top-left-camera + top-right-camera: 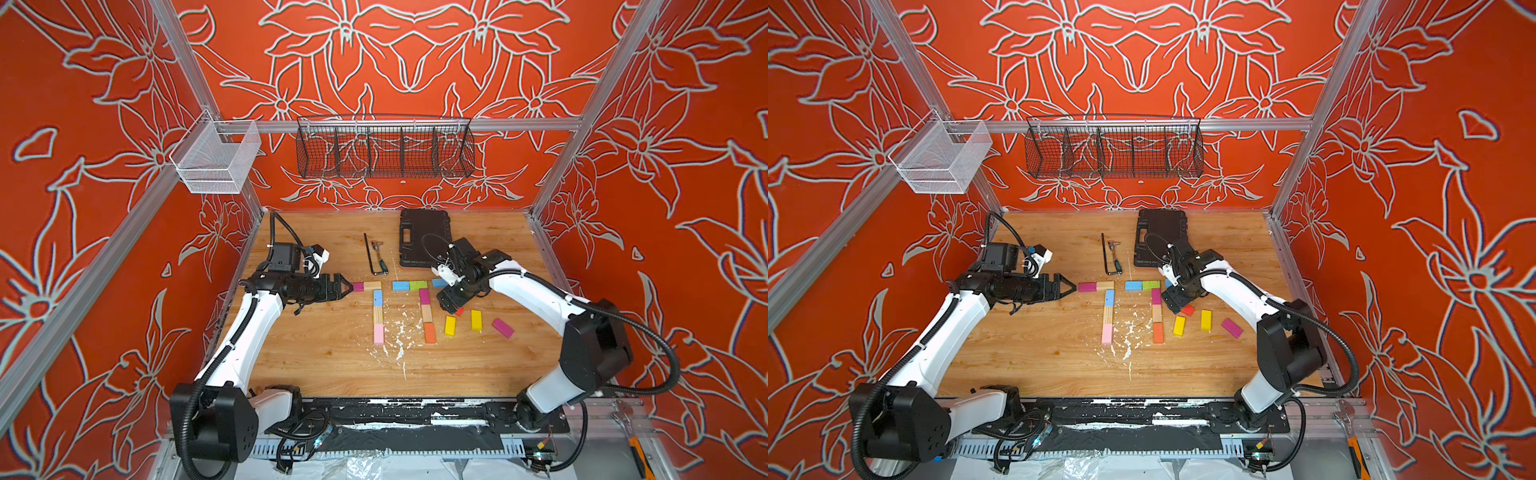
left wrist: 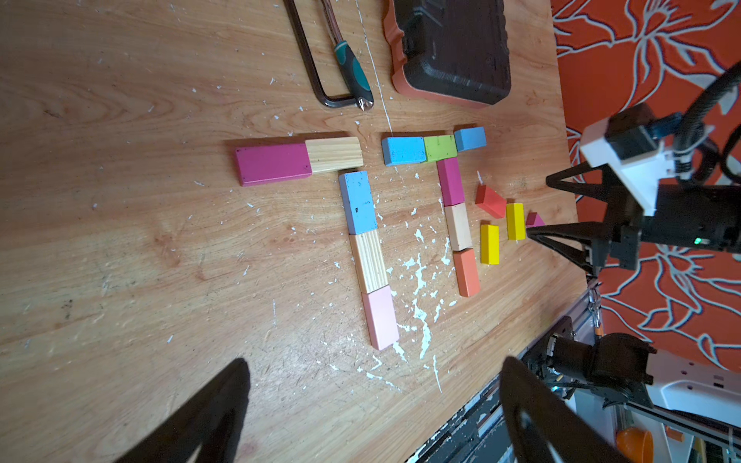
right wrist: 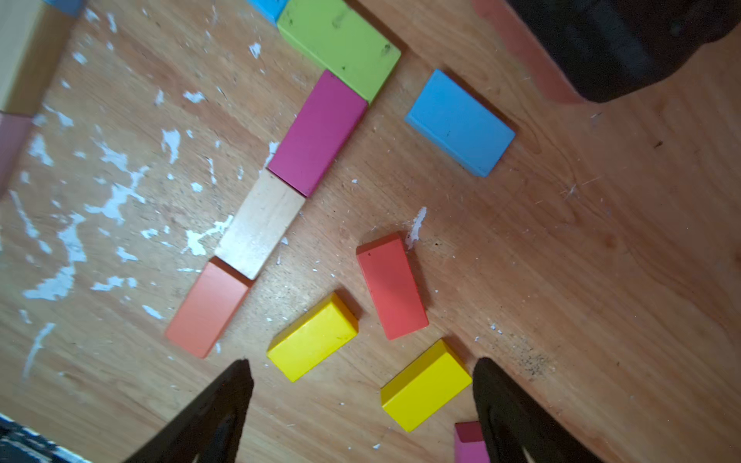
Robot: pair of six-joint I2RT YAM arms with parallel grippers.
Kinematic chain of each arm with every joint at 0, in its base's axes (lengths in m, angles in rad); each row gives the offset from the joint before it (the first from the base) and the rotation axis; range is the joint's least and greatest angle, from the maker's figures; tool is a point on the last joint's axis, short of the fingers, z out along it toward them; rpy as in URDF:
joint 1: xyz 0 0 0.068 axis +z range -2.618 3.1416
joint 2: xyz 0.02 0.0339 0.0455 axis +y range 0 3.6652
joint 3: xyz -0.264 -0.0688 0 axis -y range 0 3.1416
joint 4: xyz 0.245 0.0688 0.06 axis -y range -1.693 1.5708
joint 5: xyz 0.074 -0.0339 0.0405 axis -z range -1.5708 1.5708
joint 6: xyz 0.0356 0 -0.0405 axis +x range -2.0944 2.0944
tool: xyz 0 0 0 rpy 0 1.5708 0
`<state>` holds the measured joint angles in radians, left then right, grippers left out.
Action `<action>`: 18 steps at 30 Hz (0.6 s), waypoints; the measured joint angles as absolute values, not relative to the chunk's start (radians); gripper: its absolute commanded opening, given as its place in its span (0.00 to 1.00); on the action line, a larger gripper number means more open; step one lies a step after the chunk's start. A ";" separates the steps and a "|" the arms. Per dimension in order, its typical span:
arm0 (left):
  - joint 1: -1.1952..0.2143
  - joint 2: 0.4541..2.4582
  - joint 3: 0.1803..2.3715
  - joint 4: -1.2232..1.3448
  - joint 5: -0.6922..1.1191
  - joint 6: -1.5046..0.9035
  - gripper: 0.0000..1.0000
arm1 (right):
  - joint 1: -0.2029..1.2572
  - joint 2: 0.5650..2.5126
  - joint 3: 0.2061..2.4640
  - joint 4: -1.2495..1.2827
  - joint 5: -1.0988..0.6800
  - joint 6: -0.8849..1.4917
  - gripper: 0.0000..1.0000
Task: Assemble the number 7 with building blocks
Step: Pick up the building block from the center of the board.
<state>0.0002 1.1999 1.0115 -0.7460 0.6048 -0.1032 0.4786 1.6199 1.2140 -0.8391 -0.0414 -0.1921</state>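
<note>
Two flat figures of the number 7 lie side by side in both top views. The left one has a magenta block and a wood block across, then blue, wood and pink down. The right one has blue and green across, then magenta, wood and orange down. My left gripper is open just left of the magenta block. My right gripper hovers open over loose yellow blocks, near a red block and a loose blue block.
A black case lies at the back of the table, with a hex key and a green-handled screwdriver to its left. White flecks dot the wood between the figures. A loose magenta block lies at the right.
</note>
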 measured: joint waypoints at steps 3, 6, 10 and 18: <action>0.000 1.200 1.011 -0.746 0.605 -0.101 0.94 | 0.479 1.665 1.213 -0.828 -0.015 -0.236 0.85; 0.000 1.200 1.011 -0.746 0.605 -0.101 0.94 | 0.479 1.695 1.202 -0.811 0.002 -0.266 0.84; 0.000 1.200 1.011 -0.746 0.604 -0.101 0.94 | 0.480 1.720 1.192 -0.788 0.006 -0.289 0.81; 0.000 1.200 1.011 -0.746 0.605 -0.101 0.94 | 0.459 1.798 1.192 -0.748 0.002 -0.309 0.69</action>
